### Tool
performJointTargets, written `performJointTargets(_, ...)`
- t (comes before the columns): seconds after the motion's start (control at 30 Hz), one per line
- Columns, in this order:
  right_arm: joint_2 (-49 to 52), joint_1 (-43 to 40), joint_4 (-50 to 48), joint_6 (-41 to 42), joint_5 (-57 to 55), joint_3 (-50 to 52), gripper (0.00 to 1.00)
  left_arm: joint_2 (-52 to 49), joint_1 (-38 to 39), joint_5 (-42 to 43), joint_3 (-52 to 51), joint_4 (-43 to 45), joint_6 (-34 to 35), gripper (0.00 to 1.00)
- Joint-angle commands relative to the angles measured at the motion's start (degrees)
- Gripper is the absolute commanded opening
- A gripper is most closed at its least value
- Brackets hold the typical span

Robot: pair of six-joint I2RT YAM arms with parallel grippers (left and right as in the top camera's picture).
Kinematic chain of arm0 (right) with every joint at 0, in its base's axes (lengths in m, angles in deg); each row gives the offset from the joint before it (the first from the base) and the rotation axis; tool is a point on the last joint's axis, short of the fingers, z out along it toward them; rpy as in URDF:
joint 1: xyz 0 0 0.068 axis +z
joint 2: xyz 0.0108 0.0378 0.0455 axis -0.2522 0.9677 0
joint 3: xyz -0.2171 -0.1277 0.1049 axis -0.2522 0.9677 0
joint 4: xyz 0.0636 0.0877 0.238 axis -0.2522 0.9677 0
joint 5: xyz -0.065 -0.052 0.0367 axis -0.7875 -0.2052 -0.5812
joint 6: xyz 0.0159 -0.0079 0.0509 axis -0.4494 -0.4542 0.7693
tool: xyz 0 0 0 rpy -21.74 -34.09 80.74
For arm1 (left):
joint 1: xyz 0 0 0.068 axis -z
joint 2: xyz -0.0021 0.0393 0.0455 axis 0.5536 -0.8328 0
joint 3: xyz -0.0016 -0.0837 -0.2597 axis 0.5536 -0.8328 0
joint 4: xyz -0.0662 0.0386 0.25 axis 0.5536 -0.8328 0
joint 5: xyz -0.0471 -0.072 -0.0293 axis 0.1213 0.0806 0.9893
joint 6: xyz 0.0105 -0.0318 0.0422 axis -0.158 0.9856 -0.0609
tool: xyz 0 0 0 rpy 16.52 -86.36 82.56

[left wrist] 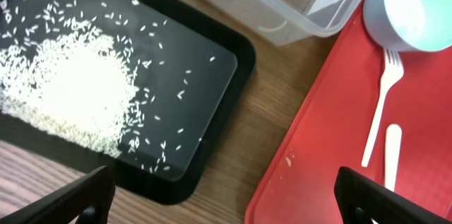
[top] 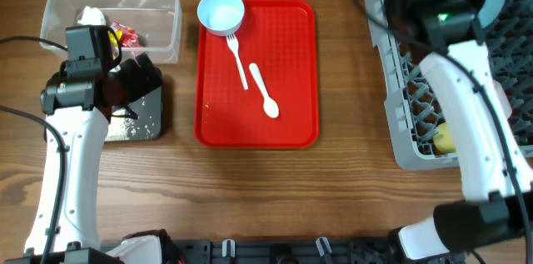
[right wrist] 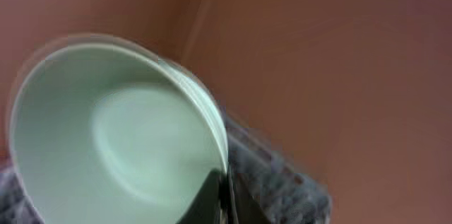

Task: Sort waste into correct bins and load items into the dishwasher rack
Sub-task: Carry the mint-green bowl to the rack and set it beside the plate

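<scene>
Left claw (left wrist: 222,199): I am holding it wide, gripping nothing, over the near corner of the black tray (left wrist: 244,61). Loose rice (left wrist: 70,90) is lying heaped in that tray, left of the claw, and the clear tub (left wrist: 296,12) is sitting ahead of it. To its right, the red tray (left wrist: 318,132) is carrying a white fork (left wrist: 381,104), a spoon (left wrist: 392,153) and a pale-blue bowl (left wrist: 417,8). Right claw (right wrist: 224,199): I am pinching it closed on the rim of a pale round dish (right wrist: 113,132), blurred, over the grey rack (top: 398,122).
</scene>
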State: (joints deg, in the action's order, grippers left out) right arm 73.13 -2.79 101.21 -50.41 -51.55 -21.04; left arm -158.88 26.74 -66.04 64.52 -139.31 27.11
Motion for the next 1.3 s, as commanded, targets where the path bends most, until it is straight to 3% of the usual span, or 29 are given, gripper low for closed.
performJointTargets(0.0,5.27,-3.54,-11.56,-23.37,-1.97,-0.22,0.04,-0.46,-0.22,0.02,0.48,0.15,0.92,1.00)
performJointTargets(0.2,13.14,-5.35,-28.30,-39.65,0.17,-0.22,0.05,-0.46,-0.22,0.02,0.48,0.46,0.92,1.00)
performJointTargets(0.33,17.16,-5.25,-31.89,-44.57,1.57,-0.22,0.04,-0.46,-0.22,0.02,0.48,1.07,0.94,1.00)
performJointTargets(0.87,24.00,-5.29,-25.40,-41.68,1.68,0.24,0.04,-0.46,-0.22,0.02,0.48,2.12,0.94,1.00)
performJointTargets(1.27,25.03,-5.25,-25.68,-39.69,8.96,4.74,0.04,-0.46,-0.22,0.02,0.48,2.80,0.94,1.00)
